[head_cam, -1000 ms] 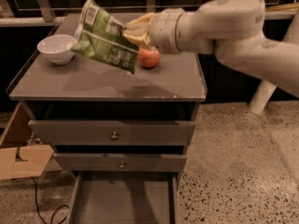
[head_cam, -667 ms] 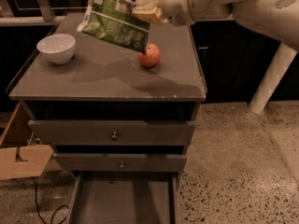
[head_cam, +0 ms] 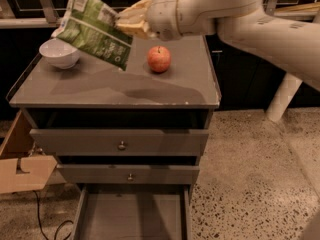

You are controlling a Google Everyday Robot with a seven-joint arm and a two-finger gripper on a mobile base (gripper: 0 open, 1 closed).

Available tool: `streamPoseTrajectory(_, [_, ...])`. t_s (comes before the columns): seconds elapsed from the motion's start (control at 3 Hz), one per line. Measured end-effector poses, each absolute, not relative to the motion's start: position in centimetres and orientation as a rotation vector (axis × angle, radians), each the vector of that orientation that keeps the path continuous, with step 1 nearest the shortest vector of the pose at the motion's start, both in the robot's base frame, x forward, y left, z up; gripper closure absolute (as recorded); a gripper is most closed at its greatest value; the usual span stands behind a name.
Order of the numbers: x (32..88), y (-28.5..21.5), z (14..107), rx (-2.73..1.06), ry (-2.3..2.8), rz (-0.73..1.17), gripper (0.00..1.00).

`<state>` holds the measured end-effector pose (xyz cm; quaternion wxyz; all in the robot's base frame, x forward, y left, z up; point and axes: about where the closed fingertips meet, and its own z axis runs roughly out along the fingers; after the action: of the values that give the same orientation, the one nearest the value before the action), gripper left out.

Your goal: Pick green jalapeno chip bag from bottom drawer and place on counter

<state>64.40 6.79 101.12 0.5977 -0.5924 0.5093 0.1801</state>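
1. One white arm (head_cam: 225, 9) reached in from the right, over the counter (head_cam: 165, 89).
2. Its gripper (head_cam: 122, 25) sat above the back left part of the counter, with tan fingers (head_cam: 134, 29) clamped on the right edge of the green chip bag (head_cam: 95, 26).
3. The bag hung in the air, tilted, one corner high on the left and the lower corner pointing down at the counter. I couldn't tell if that corner touched the top.
4. A white bowl (head_cam: 60, 53) stood at the counter's left rear, just beside the bag's left end.
5. A red apple (head_cam: 159, 59) stood on the counter to the right of the bag's lower corner, apart from it.
6. The bottom drawer (head_cam: 132, 216) was pulled out, its flat floor showing.
7. Two upper drawers (head_cam: 120, 141) were pushed in, each with a small round knob.
8. A cardboard box (head_cam: 22, 171) sat left of the cabinet, and a dark cable (head_cam: 42, 214) ran over the speckled floor (head_cam: 250, 174).
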Motion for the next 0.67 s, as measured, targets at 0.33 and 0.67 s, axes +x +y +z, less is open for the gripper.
streamPoseTrajectory(0.33, [64.1, 11.8, 99.9, -1.357, 1.12, 0.571, 1.0])
streamPoseTrajectory(0.67, [64.1, 15.4, 97.8, -1.327, 1.093, 0.667, 1.0])
